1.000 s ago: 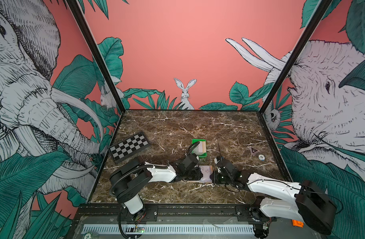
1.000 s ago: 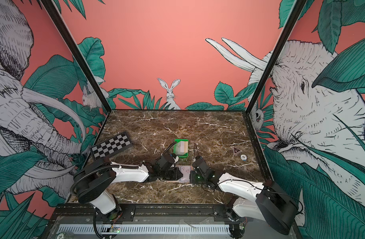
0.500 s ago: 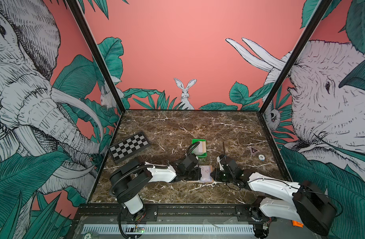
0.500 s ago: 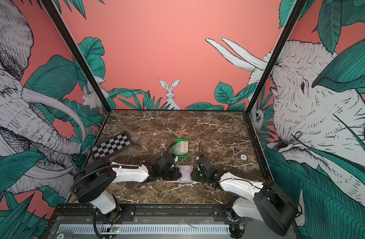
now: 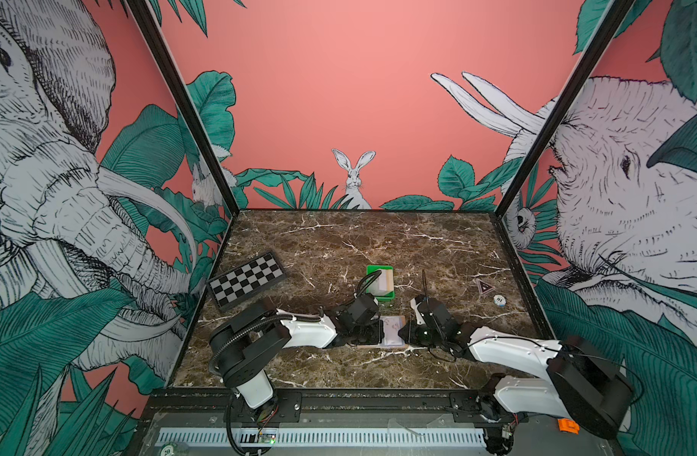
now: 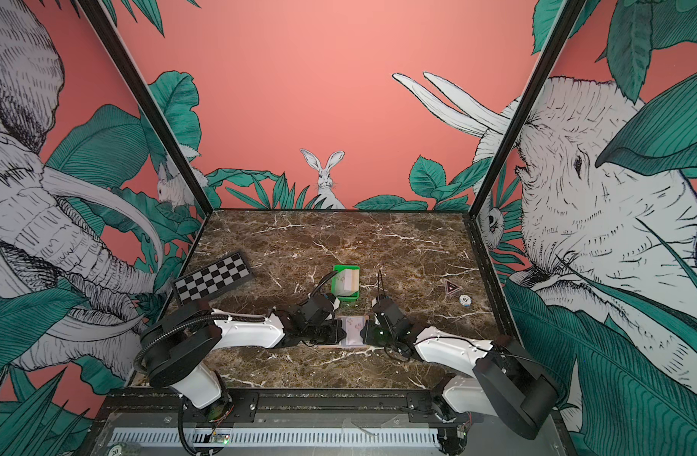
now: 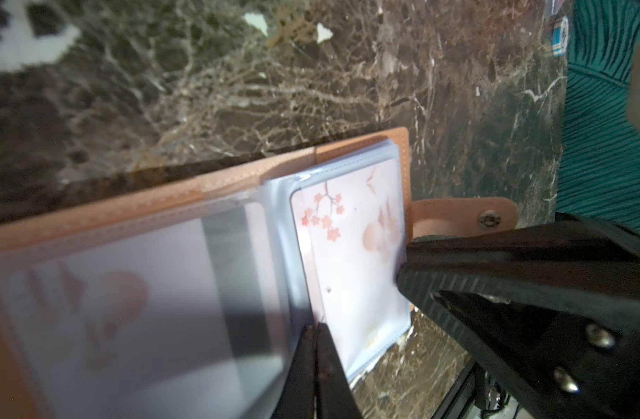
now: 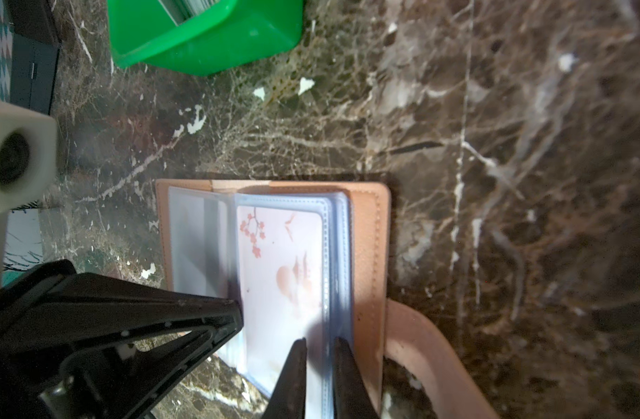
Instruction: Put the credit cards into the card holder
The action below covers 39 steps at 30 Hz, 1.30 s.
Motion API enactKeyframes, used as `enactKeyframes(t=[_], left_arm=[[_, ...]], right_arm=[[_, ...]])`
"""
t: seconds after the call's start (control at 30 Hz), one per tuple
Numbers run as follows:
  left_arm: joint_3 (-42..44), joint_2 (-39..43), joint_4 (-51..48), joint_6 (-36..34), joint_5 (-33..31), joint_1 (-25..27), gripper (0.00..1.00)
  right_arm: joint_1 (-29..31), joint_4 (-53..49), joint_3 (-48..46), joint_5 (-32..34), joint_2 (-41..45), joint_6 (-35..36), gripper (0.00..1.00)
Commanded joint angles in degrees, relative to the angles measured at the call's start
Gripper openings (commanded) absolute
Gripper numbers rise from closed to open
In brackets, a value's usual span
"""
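Marble tabletop (image 5: 339, 244), and near its front edge, at centre, the card holder (image 8: 369, 246) lies open, a blossom-printed credit card (image 8: 282, 261) sitting in a clear sleeve. Right gripper (image 8: 320, 342) pinches the sleeve stack's edge, jaws nearly together. Left gripper (image 7: 314, 328), jaws closed, tips at the sleeve near the spine; whether it grips there, can't tell. Just behind sits the green tray (image 8: 202, 47); chessboard (image 5: 247, 279) off left, poker chip (image 5: 499, 300) off right.

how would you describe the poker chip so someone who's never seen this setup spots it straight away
Start at the brown marble table and go to its right edge, about halfway back. There, just beside a dark triangular sticker, lies the poker chip. It is the only small round thing on the table: white, with blue marks around its rim and a number on top.
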<state>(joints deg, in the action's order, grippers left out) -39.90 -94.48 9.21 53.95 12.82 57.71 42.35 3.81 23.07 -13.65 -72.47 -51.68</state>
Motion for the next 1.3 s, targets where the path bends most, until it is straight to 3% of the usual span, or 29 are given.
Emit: enactKeyframes(t=[0.0, 0.4, 0.87, 1.27], left_arm=[[0.79, 0.17, -1.91, -0.34, -0.64, 0.12, 0.07], [0.83, -0.45, 2.2, 0.82, 1.25, 0.12, 0.07], [0.68, 4.18, 0.46, -0.25, 2.57, -1.53, 0.1], [5.66, 15.08, -2.44, -2.03, 2.73, -6.33, 0.17]], right_arm=[[-0.11, 2.69, -0.4, -1.29, 0.03, 0.18, 0.13], [-0.06, -0.2, -0.22, -0.65, 5.68, 2.94, 0.12], [3.56, -5.16, 5.81, 1.45, 4.0, 5.09, 0.14], [7.74, -7.88, 11.8, 3.68, -1.02, 5.53, 0.21]])
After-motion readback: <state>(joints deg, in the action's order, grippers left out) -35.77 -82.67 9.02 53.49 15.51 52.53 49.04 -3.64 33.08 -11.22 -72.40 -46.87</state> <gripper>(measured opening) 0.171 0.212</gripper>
